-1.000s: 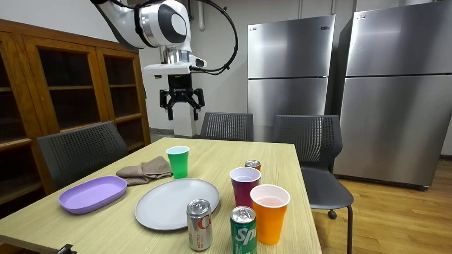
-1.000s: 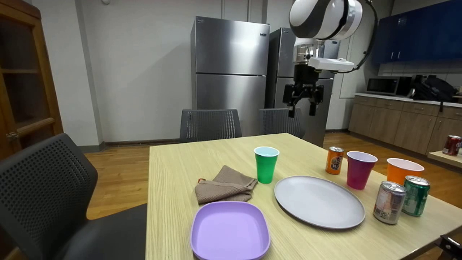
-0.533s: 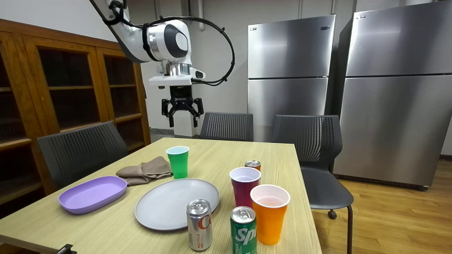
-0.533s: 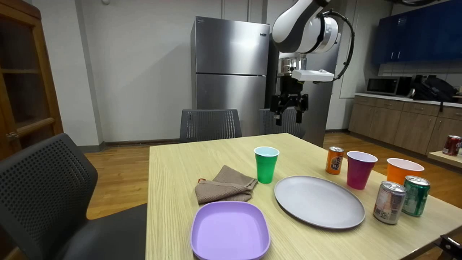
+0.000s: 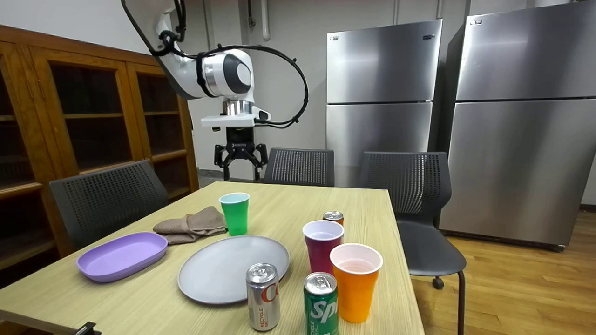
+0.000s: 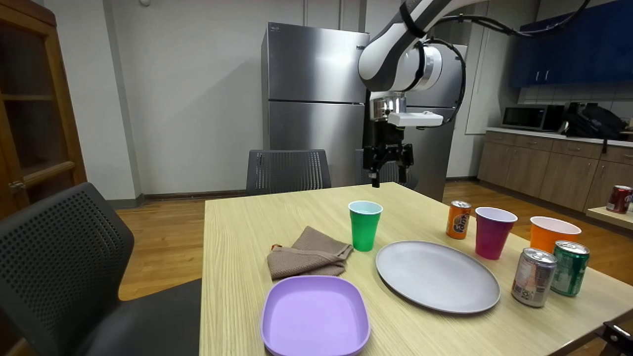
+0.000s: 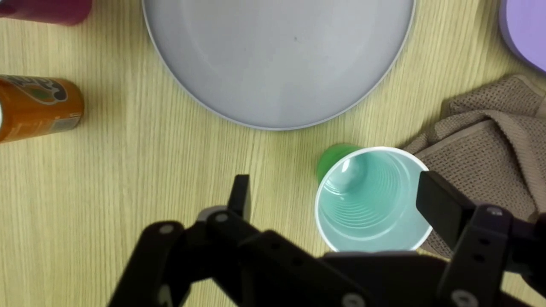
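Note:
My gripper (image 5: 241, 175) hangs with its fingers pointing down, open and holding nothing. It is nearest to a green cup (image 5: 236, 219), pale inside and upright on the table. In the exterior views, a gap shows between the fingertips and the cup. From the wrist view, the cup's mouth (image 7: 367, 200) lies between the fingers, nearer the right-hand one, which overlaps its rim in the picture. A crumpled brown cloth (image 6: 309, 254) lies beside the cup. On the cup's other side is a flat grey plate (image 6: 435, 277). The cup's near rim is partly hidden by the gripper body.
A purple tray (image 6: 315, 316) sits near the cloth. Beyond the plate stand an orange Fanta can (image 6: 458, 220), a maroon cup (image 6: 494, 235), an orange cup (image 5: 356, 288), a silver can (image 5: 263, 298) and a green Sprite can (image 5: 321, 304). Dark chairs (image 5: 299, 167) surround the table.
The gripper has come down steadily toward table height. In an exterior view it has also shifted left, closer over the green cup. The jaws stay open and the tabletop things have not moved.

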`<state>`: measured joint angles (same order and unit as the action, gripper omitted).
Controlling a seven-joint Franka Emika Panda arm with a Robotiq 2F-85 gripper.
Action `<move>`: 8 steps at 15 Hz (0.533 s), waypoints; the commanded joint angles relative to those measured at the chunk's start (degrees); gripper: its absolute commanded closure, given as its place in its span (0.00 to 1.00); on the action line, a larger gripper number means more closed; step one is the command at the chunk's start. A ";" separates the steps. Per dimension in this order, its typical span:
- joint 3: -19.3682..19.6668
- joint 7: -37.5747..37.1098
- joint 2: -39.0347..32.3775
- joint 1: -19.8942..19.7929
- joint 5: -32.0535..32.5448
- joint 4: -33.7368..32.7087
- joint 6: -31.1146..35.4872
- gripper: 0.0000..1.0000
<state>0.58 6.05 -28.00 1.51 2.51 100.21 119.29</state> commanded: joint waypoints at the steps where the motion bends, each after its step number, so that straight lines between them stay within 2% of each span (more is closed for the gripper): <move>1: -0.71 0.19 -4.76 0.03 1.03 -5.57 -3.56 0.00; 8: -0.97 -0.13 -11.60 0.10 0.67 -11.83 -4.51 0.00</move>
<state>0.13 6.10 -36.27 1.65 2.55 93.69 118.32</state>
